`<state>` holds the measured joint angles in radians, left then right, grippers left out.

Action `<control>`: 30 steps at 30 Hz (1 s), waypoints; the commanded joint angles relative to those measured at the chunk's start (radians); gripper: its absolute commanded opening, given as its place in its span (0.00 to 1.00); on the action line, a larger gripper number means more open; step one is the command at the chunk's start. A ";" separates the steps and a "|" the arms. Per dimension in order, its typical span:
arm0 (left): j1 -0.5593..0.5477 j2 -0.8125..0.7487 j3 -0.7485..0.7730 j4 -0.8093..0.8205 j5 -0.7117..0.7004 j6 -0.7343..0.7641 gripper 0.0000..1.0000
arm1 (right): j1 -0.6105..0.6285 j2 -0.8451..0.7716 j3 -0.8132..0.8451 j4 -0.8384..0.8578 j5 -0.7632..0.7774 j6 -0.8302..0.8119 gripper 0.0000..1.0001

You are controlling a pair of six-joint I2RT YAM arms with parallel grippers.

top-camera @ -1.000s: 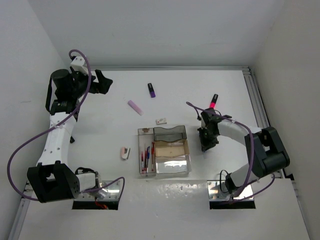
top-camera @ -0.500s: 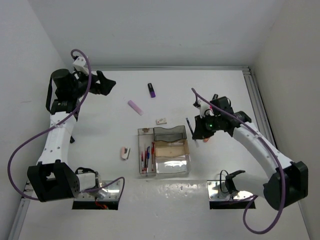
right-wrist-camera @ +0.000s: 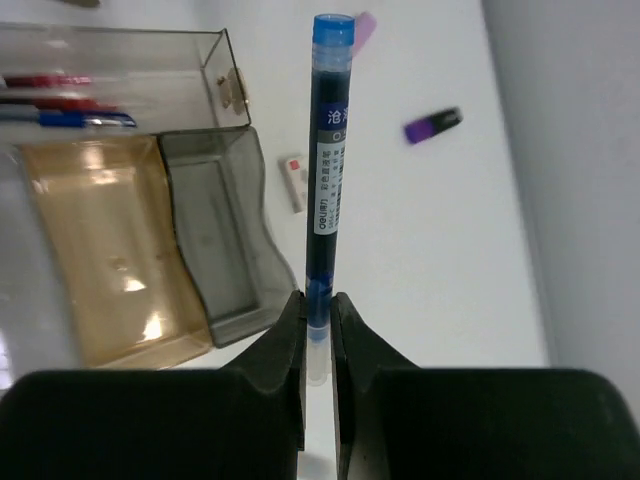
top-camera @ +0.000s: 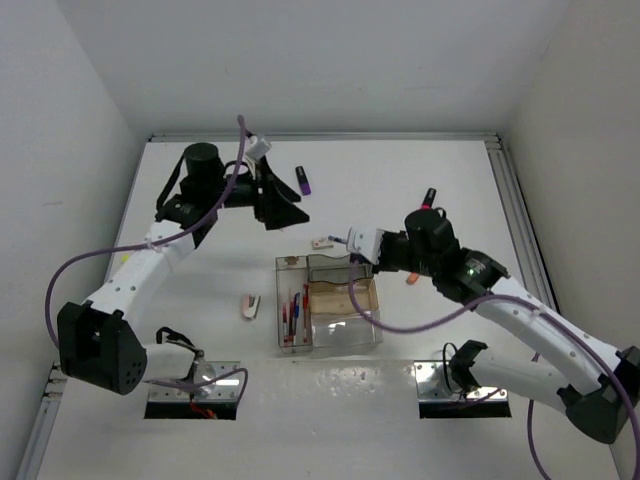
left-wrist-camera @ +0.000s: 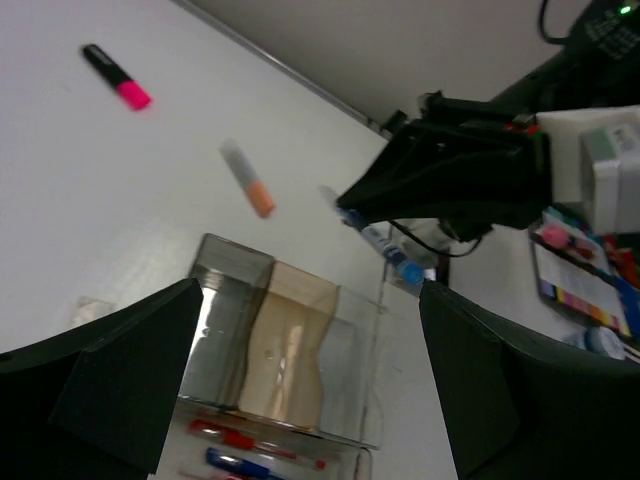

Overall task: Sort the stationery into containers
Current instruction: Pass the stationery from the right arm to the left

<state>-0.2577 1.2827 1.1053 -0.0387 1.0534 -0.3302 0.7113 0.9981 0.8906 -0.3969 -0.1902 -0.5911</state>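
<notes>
Right wrist view: the right pincer [right-wrist-camera: 318,305] is pressed together on the lower end of a blue pen [right-wrist-camera: 328,150]. The pen sticks straight out from the fingers, its blue cap farthest away. It hangs over the white surface [right-wrist-camera: 430,260] just beside the grey tray [right-wrist-camera: 215,230]; its height above the surface cannot be judged. Next to the grey tray sits the amber tray [right-wrist-camera: 100,240]. Past both lies the long smoky tray [right-wrist-camera: 150,50], cut off at the left edge, with red and blue pens [right-wrist-camera: 70,118] inside. A white eraser [right-wrist-camera: 293,182] and a purple highlighter [right-wrist-camera: 432,125] lie loose on the surface. A pale pink eraser [right-wrist-camera: 364,24] peeks from behind the pen's cap.

Left wrist view shows the left pincer [left-wrist-camera: 310,290] spread wide, its dark fingers blurred and cropped. The trays show between the fingers, with a pink highlighter [left-wrist-camera: 118,78] and an orange highlighter [left-wrist-camera: 248,180] beyond them. From above, the right arm [top-camera: 520,310] hides most of that orange highlighter.
</notes>
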 commanded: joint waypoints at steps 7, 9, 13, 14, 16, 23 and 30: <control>-0.191 0.122 0.011 -0.093 0.207 -0.049 0.96 | 0.093 -0.119 -0.222 0.377 0.022 -0.538 0.00; -0.219 0.127 0.007 -0.131 0.214 -0.003 0.96 | 0.099 -0.131 -0.254 0.427 0.020 -0.587 0.00; -0.268 0.127 -0.042 -0.144 0.194 0.036 0.96 | 0.135 -0.165 -0.350 0.535 0.032 -0.690 0.00; -0.272 0.129 -0.050 -0.145 0.185 0.036 0.96 | 0.143 -0.168 -0.354 0.537 0.037 -0.714 0.00; -0.278 0.130 -0.050 -0.144 0.183 0.037 0.95 | 0.165 -0.177 -0.357 0.524 0.043 -0.733 0.00; -0.307 0.144 -0.053 -0.173 0.180 0.062 0.79 | 0.192 -0.171 -0.392 0.584 0.038 -0.829 0.00; -0.331 0.136 -0.122 -0.168 0.171 0.051 0.55 | 0.200 -0.168 -0.440 0.650 0.023 -0.953 0.00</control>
<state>-0.5747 1.4273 1.0168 -0.2119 1.2087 -0.2939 0.9024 0.8356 0.4690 0.1616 -0.1493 -1.4643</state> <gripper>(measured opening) 0.580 0.086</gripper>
